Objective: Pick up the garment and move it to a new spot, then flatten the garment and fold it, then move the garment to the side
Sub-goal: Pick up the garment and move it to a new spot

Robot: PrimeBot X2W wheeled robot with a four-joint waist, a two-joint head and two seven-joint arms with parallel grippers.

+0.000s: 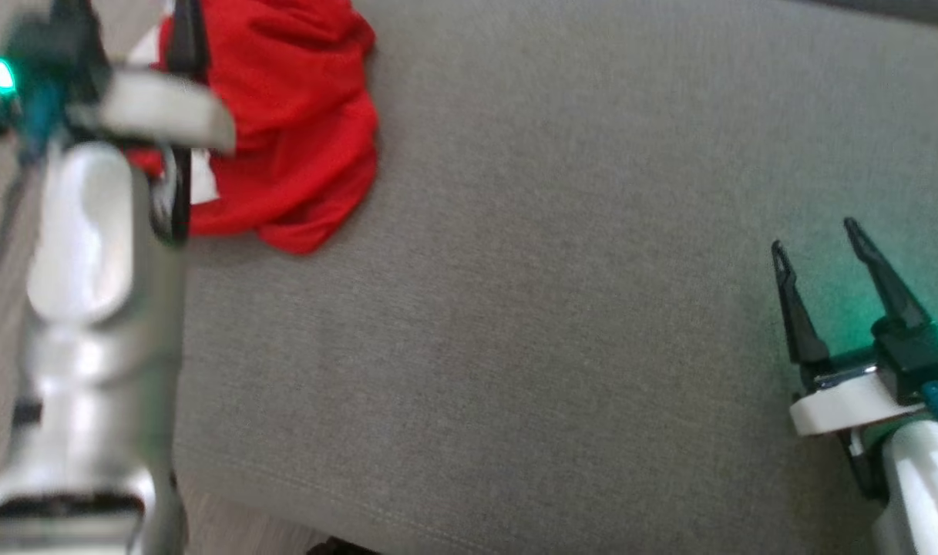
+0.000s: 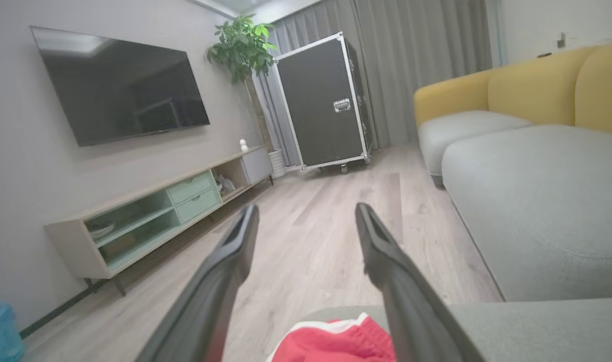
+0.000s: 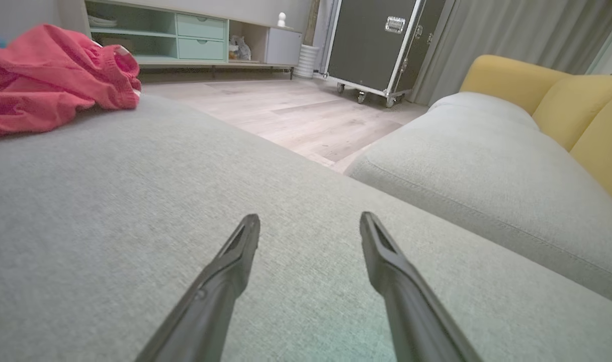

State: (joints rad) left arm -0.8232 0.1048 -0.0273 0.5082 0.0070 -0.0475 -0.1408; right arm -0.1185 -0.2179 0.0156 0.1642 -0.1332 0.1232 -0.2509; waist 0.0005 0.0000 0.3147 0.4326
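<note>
Red garment crumpled below spread left tool; right tool spread too, empty. Lower straight down, pinch a thick fold, then lift slowly.

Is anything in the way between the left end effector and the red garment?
Nothing visible stands between them. The open left end effector hangs over the crumpled red garment, which lies at the grey cushion's edge.

One garment, two pincers, one television.
</note>
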